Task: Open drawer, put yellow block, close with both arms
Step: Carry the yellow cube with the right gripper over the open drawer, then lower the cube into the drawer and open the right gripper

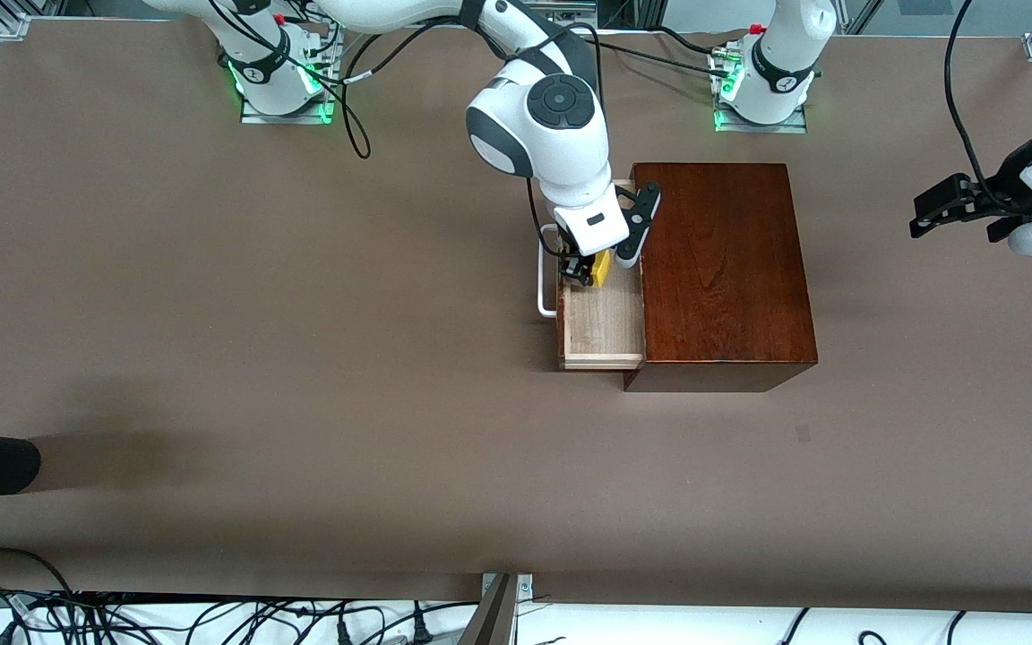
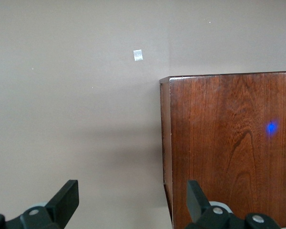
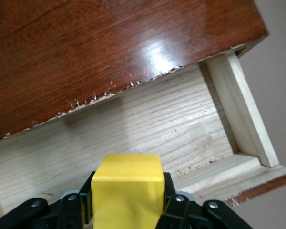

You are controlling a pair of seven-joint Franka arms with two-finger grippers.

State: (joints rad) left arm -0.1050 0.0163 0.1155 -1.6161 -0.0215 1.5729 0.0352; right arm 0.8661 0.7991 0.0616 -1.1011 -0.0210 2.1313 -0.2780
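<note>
Right gripper (image 1: 589, 271) clamped on the yellow block (image 1: 602, 268), poised directly over the drawer (image 1: 601, 322), tray's long axis running twelve to six in the front view. Left gripper (image 1: 939, 208) spread wide, empty, waiting well off past the wooden box (image 1: 722, 269) at three o'clock.

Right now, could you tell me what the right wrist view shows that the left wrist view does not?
Only the right wrist view shows the small yellow cube clamped in the right gripper above the open drawer's pale wooden tray. Only the left wrist view shows the open left gripper and a small pale mark on the brown table. Both show the glossy reddish-brown wooden box.
</note>
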